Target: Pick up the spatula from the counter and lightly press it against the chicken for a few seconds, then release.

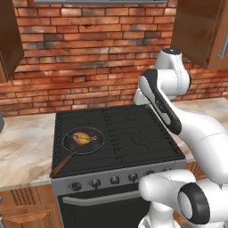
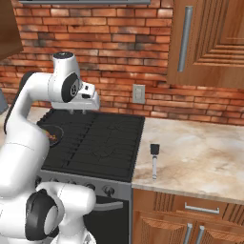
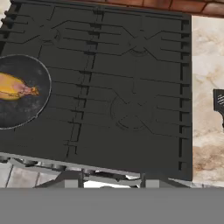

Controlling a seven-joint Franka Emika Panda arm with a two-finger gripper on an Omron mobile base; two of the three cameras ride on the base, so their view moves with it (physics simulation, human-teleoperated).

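The spatula (image 2: 154, 162) lies on the marble counter just right of the stove, black head toward the wall, pale handle toward the front edge. Its head (image 3: 218, 103) pokes in at the right edge of the hand view. The chicken (image 1: 82, 137) sits golden in a black frying pan (image 1: 84, 141) on the stove's front left burner; the hand view shows the chicken (image 3: 15, 87) at its left edge. My gripper (image 2: 78, 111) hangs high over the stove's middle, pointing down, well left of the spatula. Its fingertips (image 3: 81, 176) stand apart with nothing between them.
The black stove (image 1: 129, 129) has grates across its top and knobs along the front. The pan's wooden handle (image 1: 60, 166) sticks out toward the front left corner. Marble counter (image 2: 200, 152) runs to the right, with a wall outlet (image 2: 138, 94) behind and wooden cabinets overhead.
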